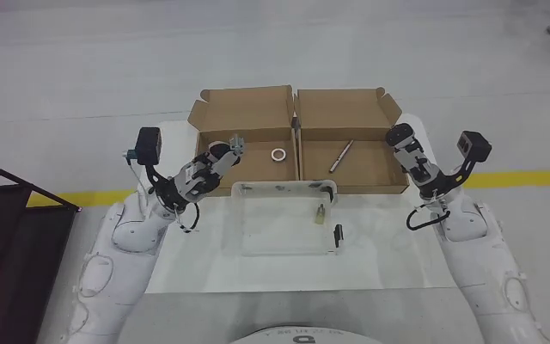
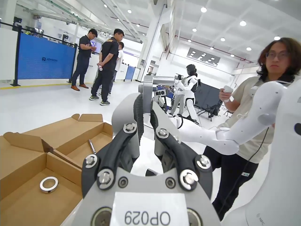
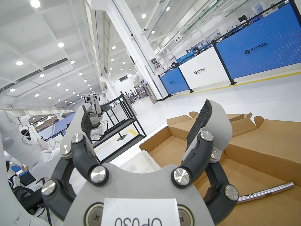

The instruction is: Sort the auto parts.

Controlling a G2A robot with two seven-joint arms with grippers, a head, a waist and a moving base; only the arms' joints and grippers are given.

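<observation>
A silver ring (image 1: 278, 155) is laid flat in the left cardboard box (image 1: 245, 107), a slim metal rod (image 1: 341, 156) slantwise in the right box (image 1: 344, 107). A grey metal part (image 2: 162, 81) is clamped in the left tool (image 2: 145, 107).

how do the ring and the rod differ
Shape: the ring is a short round band with a hole, while the rod is long and thin.
Place: the ring is in the box on the left arm's side, and the rod is in the box on the right arm's side.
Pose: the ring lies flat, and the rod lies slantwise across its box floor.
Both are silvery metal and lie loose on cardboard.
</observation>
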